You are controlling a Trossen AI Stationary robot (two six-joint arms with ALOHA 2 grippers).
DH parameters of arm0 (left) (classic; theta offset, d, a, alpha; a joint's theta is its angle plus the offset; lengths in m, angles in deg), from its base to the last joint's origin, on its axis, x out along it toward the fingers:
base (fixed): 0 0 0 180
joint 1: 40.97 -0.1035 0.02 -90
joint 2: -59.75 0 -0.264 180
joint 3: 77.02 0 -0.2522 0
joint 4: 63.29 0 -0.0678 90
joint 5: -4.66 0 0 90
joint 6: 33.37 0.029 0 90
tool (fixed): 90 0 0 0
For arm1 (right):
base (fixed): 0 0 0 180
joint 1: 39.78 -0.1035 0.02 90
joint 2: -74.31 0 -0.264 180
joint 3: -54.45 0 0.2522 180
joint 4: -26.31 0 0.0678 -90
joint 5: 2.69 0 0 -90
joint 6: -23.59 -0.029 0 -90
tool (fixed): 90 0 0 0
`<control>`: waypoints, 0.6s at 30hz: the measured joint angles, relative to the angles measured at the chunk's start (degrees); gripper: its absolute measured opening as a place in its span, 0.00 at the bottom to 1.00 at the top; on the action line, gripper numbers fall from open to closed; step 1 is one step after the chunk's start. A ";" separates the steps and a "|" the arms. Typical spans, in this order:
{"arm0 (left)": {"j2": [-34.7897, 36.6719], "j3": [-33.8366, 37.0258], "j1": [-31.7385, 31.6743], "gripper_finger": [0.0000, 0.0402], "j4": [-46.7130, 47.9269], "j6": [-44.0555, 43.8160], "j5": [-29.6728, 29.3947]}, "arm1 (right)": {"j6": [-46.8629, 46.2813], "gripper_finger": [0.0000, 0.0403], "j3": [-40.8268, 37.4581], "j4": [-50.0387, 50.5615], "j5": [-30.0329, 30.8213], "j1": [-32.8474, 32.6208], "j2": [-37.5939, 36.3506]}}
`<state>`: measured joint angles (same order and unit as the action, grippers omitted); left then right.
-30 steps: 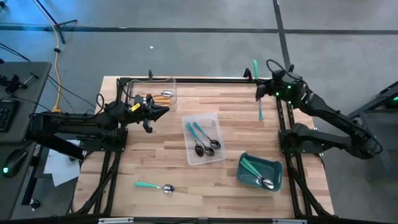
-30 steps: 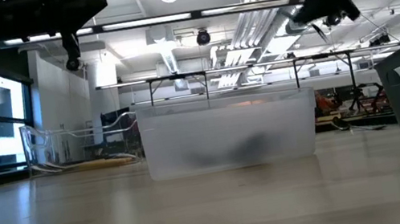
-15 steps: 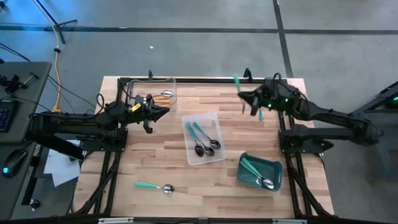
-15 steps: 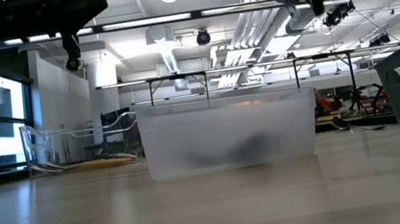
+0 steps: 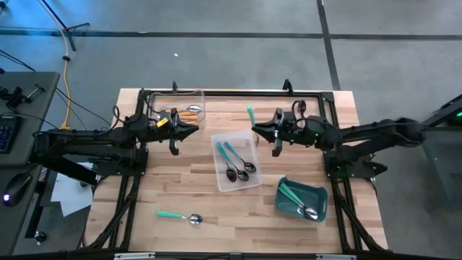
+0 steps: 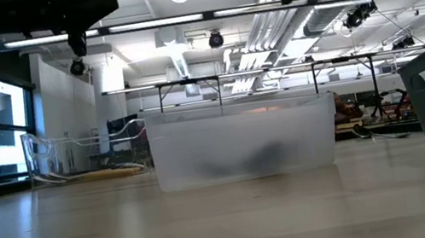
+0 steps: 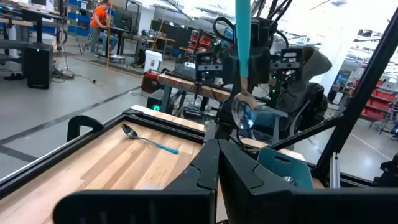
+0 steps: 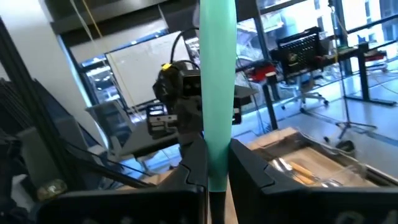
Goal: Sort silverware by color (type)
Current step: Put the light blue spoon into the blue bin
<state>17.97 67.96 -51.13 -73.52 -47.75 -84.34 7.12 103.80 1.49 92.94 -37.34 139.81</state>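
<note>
My right gripper (image 5: 255, 128) hovers above the table just right of the central clear tray (image 5: 249, 180), shut on a teal-green-handled spoon (image 7: 242, 43) that stands upright. That tray holds two teal-blue spoons (image 5: 232, 155). Orange spoons (image 5: 189, 110) lie in the clear tray (image 5: 196, 94) at the far left. Green spoons (image 5: 292, 193) lie in the teal bin (image 5: 319, 193). One teal spoon (image 5: 179, 216) lies flat on the wood near the front edge, and another (image 7: 149, 142) lies under the right arm. My left gripper (image 5: 193, 130) hangs shut beside the orange tray, holding nothing. My right gripper pinches the spoon's coloured handle (image 8: 217, 146) between its two fingers (image 8: 194, 163), toward the bowl end. The fingers come about level from the table's right and lie across the handle. The spoon stands upright, clear of the table, with its metal bowl (image 7: 241, 113) hanging below.
A black frame (image 5: 231, 92) runs along the table's far edge and down both sides. Bare wood (image 5: 180, 177) lies between the trays and the near spoon. In the wrist views, desks and a person show in the room beyond.
My right gripper has swung from the table's far right corner toward the left, to beside the central tray. It has carried the spoon along, upright and clear of the table. It has turned to point across the table toward the left arm. The left gripper has kept its place.
</note>
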 joint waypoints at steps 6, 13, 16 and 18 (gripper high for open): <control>0.00 0.00 0.00 0.00 0.01 0.03 0.06 | -1.55 0.06 0.00 -3.21 0.04 -0.25 3.18; 0.00 0.00 0.00 0.00 -0.02 0.03 0.13 | -1.63 0.06 0.00 -4.73 0.09 -0.25 3.19; 0.00 0.00 0.00 0.00 -0.01 0.03 0.13 | -1.56 0.06 0.00 -5.17 0.09 -0.25 3.19; 0.00 0.00 0.00 0.00 0.00 0.03 0.13 | -1.53 0.06 0.00 -5.56 0.00 -0.25 3.19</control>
<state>17.97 67.96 -51.13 -73.53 -47.72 -84.21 5.59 103.80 -4.06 92.94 -37.59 143.00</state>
